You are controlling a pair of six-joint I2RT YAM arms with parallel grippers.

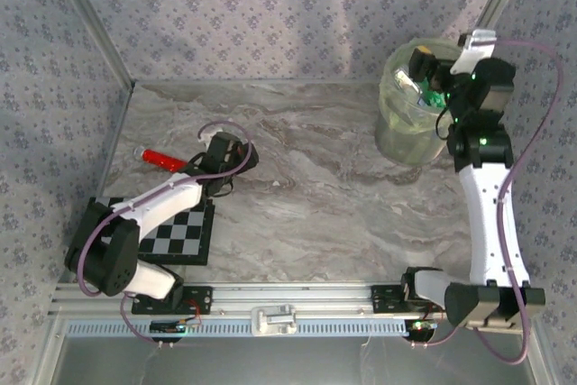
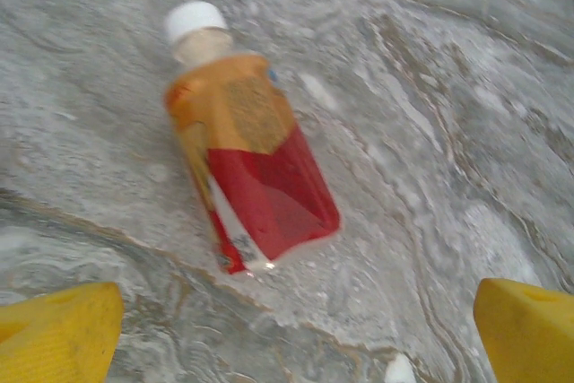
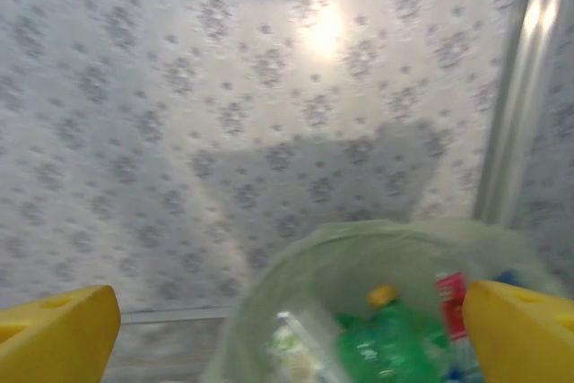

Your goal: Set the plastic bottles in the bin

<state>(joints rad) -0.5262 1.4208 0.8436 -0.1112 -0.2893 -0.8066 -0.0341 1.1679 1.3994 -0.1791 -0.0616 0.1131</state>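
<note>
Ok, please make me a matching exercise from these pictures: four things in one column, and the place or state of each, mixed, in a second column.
Things:
1. red bottle
2. green bottle
3. checkerboard
4. right gripper

Places or states:
a. open, over the bin
b. inside the bin
c. lying on its side on the bare table
d. flat, at the table's near left

Pairs: 1-c, 2-b, 3-d, 4-a.

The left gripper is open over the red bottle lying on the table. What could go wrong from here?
1. The red bottle lies on its side, askew to the open left gripper; closing the fingers could roll it away instead of clamping it.
2. The right gripper hangs open over the bin; bringing the bottle there might make the two grippers collide.
</note>
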